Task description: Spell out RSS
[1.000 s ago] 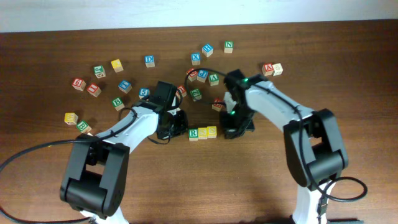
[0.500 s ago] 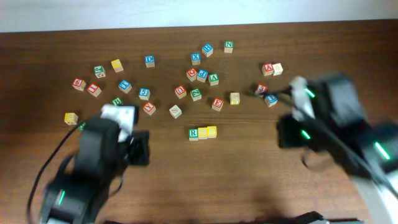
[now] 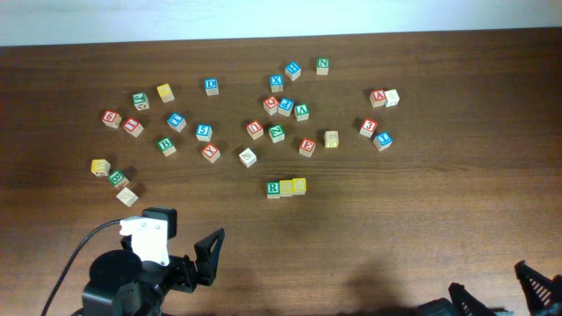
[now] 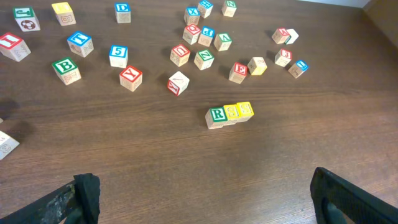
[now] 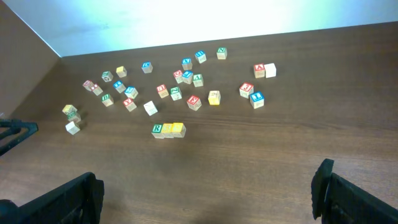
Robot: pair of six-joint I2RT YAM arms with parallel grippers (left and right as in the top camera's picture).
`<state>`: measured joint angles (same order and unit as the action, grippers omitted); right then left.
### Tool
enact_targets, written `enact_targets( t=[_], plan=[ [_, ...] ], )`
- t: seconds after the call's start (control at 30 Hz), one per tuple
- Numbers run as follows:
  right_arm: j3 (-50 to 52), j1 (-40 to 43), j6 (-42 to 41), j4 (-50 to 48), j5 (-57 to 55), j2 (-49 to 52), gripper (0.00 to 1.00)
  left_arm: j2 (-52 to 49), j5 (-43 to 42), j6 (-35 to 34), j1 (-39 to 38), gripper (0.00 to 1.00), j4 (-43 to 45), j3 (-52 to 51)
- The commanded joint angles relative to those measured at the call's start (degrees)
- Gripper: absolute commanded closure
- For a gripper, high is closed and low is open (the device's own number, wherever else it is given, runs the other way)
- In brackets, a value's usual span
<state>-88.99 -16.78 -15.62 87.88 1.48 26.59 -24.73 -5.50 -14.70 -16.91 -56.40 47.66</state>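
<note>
Three blocks stand touching in a row at the middle of the table: a green R block (image 3: 273, 188), a yellow S block (image 3: 286, 187) and a second yellow S block (image 3: 299, 185). The left wrist view shows the same row, R block (image 4: 216, 115) at its left end. In the right wrist view the row (image 5: 168, 129) lies far ahead. My left gripper (image 3: 200, 263) is at the near left edge, open and empty (image 4: 205, 193). At the near right corner my right gripper (image 3: 492, 285) is also open with nothing between its fingers (image 5: 205, 186). Both are well away from the row.
Several loose letter blocks lie scattered over the far half of the table, among them a blue 5 block (image 3: 204, 132), a red block (image 3: 306, 147) and a green N block (image 3: 323, 64). A yellow block (image 3: 101, 166) and two others sit at the left, near my left arm.
Both arms have pulled back from beside the row to the near edge of the table, and both grippers have gone from shut to open. The row has stayed in place.
</note>
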Motion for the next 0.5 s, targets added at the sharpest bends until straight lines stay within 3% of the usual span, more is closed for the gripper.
enact_targets(
  t=[0.0,0.2,0.47],
  plan=[
    [0.20,-0.20,0.31,-0.20,-0.68,-0.22,0.02,0.15,0.44,0.68,0.04,0.01,0.09,-0.57],
    [0.20,-0.20,0.48,0.15,-0.92,-0.20,0.02,0.15,0.44,0.68,0.04,0.01,0.11,-0.59],
    [2.82,-0.09,2.10,2.03,-11.28,-0.22,0.02,0.15,0.44,0.68,0.04,0.01,0.09,-0.57]
  ],
)
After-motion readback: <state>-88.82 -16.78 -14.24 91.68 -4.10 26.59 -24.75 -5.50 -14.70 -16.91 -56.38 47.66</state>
